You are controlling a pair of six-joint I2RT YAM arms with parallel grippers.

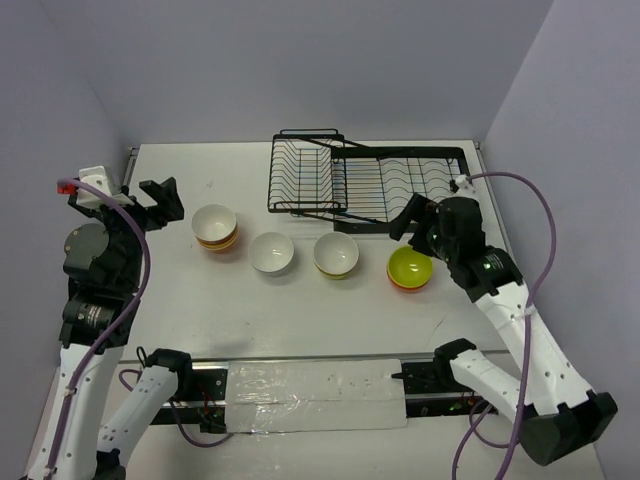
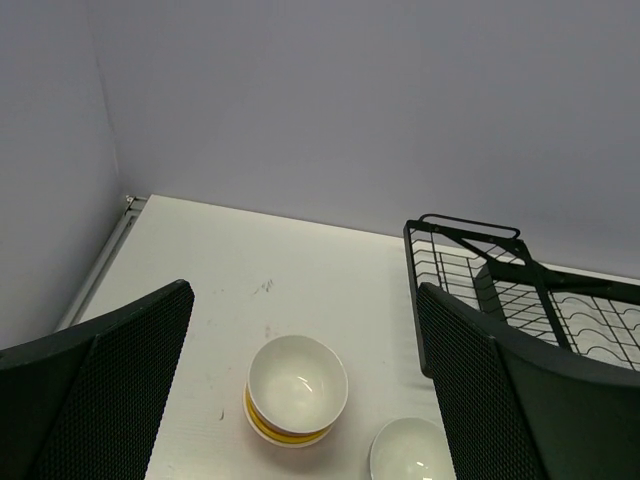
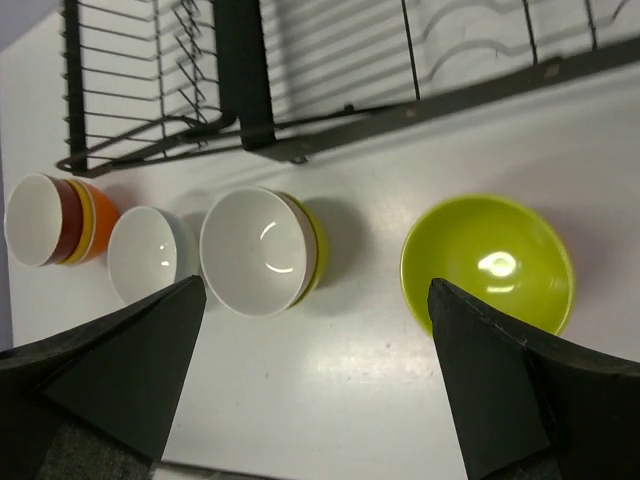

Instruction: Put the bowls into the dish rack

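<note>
**A:** Which step is in hand, in your opinion?

**B:** I judge it is the very beginning. No bowl is in the dish rack (image 1: pixel 305 175) yet. They all stand on the counter (image 1: pixel 300 315), in a row in front of the rack. From left to right there is a stack of bowls (image 1: pixel 215 227), a white bowl (image 1: pixel 271 252), a white bowl stacked on a yellow-green one (image 1: pixel 336 255) and a lime-green bowl (image 1: pixel 410 268).

**A:** And the two arms?

**B:** The left tool (image 2: pixel 305 292) has its fingers spread wide and holds nothing. It hangs at the left side of the counter and looks toward the stack. The right tool (image 3: pixel 315 290) is also wide open and empty. It hovers near the lime-green bowl, between this bowl and the front edge of the rack.

**A:** So the right arm goes first?

**B:** Probably, because it is closest to a bowl, but I cannot be sure. It would need to move a little over the rim of the lime-green bowl. Then it would come down with one finger inside and one outside, and close on the wall.

**A:** Is there some difficulty?

**B:** The bowls look glossy, so I think the grip must be firm and not only on the edge. After lifting, the bowl should be turned on its side and put between two prongs of the rack. It should not knock the white and yellow-green bowls, which stand near it.
</note>
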